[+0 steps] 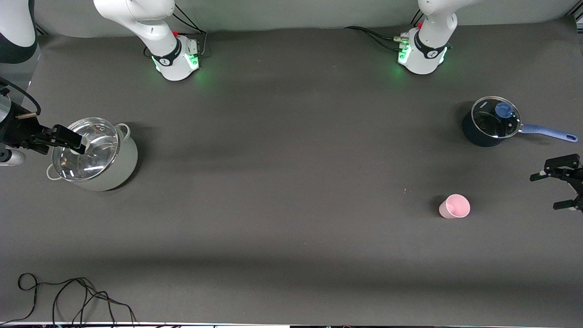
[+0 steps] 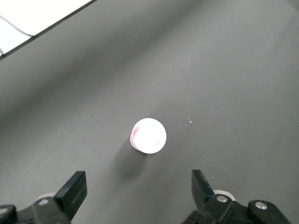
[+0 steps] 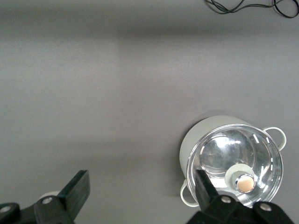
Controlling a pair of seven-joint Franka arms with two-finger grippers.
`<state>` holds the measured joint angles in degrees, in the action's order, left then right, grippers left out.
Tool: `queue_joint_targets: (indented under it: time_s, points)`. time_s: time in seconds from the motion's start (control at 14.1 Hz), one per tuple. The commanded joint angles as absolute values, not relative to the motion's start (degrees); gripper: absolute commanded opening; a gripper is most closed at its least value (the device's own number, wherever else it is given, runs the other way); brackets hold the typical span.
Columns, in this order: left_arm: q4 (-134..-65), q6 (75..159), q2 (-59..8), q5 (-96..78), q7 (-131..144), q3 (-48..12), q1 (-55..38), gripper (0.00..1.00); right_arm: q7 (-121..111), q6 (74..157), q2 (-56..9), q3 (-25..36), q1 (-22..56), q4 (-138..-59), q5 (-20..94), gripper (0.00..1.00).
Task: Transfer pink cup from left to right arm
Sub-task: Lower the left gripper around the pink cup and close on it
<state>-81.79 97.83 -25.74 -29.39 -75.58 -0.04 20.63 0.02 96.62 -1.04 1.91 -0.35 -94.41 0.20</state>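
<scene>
Dark grey matte tabletop (image 1: 291, 182), plain, w/ soft lighter bands across; pale wall strip along the edge by the arm bases, green lights glowing on both bases

Pink cup (image 1: 454, 206) upright on the mat toward left arm's end, nearer front cam than the blue saucepan (image 1: 489, 123); open mouth up, empty, nothing touching it. In left wrist view, seen from above (image 2: 148, 136), faint shadow beside it, tiny white speck (image 2: 189, 122) on mat near it

Left gripper (image 1: 562, 187) at table edge, left arm's end, off to the side of the cup, well apart from it; fingers (image 2: 74, 189) spread wide, holding nothing

Right gripper (image 1: 68, 141) over the grey-white stockpot (image 1: 98, 155) at right arm's end; fingers (image 3: 77, 186) wide apart, nothing held. Pot has glass lid (image 3: 236, 170) w/ round knob (image 3: 244, 183), two loop handles

Saucepan: dark blue body, glass lid w/ blue knob, long blue handle pointing away from table centre

Loose black cable (image 1: 68, 298) coiled on mat at the corner nearest front cam, right arm's end; also visible in right wrist view (image 3: 247, 5)
</scene>
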Motion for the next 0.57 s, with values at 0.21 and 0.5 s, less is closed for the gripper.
queue_joint_targets:
  time_s: [0.21,0.5]
  points:
    - [-82.1,97.6,-35.0,-43.2,-102.4,-0.4,28.2,1.0,-1.4,96.0,-1.1,2.2,-0.4,-93.8,0.3,1.0]
    - [-86.9,97.6,-39.7,-50.2,-120.0,-0.4,31.9,1.0,-1.4,96.0,-1.1,2.2,-0.4,-93.8,0.3,1.0]
